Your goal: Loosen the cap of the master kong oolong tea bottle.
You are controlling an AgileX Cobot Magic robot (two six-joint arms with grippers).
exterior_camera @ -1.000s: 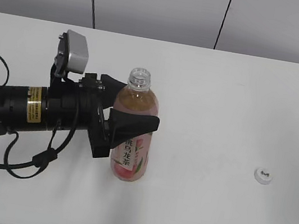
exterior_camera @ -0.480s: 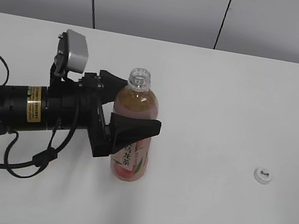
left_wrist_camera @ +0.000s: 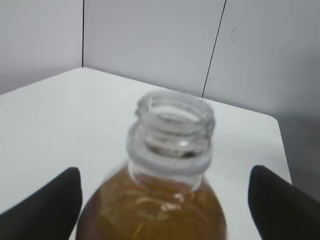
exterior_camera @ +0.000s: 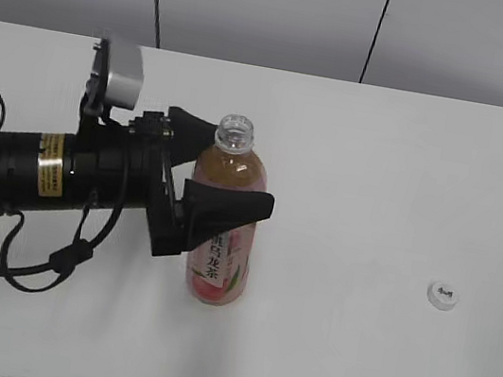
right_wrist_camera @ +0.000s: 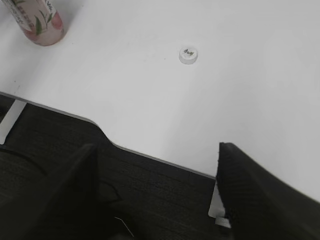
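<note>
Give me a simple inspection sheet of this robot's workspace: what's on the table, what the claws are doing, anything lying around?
Surface: white table, bare and clean.
Job's things: master kong oolong tea bottle upright, neck open, no cap on it; cap lies apart on the table to the right.
Clutter: nothing seen.
Grippers: left gripper has its fingers either side of the bottle's shoulder, spread, with gaps showing in the left wrist view; right gripper open, off the table's front edge, holding nothing.
Cables: black cable loops under the left arm onto the table.
Surroundings: grey panelled wall behind.
</note>
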